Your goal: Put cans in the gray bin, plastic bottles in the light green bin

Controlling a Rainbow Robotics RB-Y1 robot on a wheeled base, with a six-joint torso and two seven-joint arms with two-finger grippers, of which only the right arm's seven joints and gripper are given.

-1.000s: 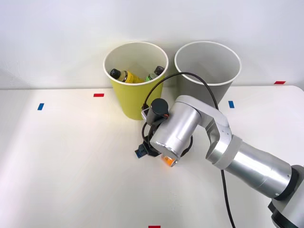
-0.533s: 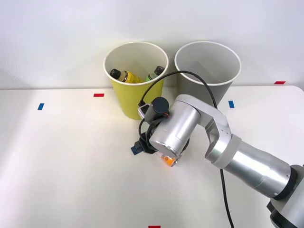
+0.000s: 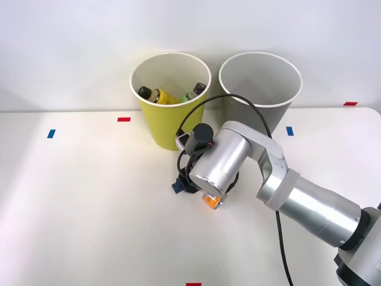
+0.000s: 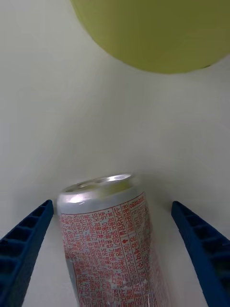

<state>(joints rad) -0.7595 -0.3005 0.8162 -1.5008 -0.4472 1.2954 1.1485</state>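
Can point(image 3: 209, 201) mostly hidden under right arm point(image 3: 223, 164).

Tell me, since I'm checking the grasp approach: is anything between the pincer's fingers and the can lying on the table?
Nothing visible. The open right pincer straddles the pink-and-white patterned drink can, one blue ribbed finger on each side, with only bare white table in the gaps. The yellow-green round bin stands beyond the can.
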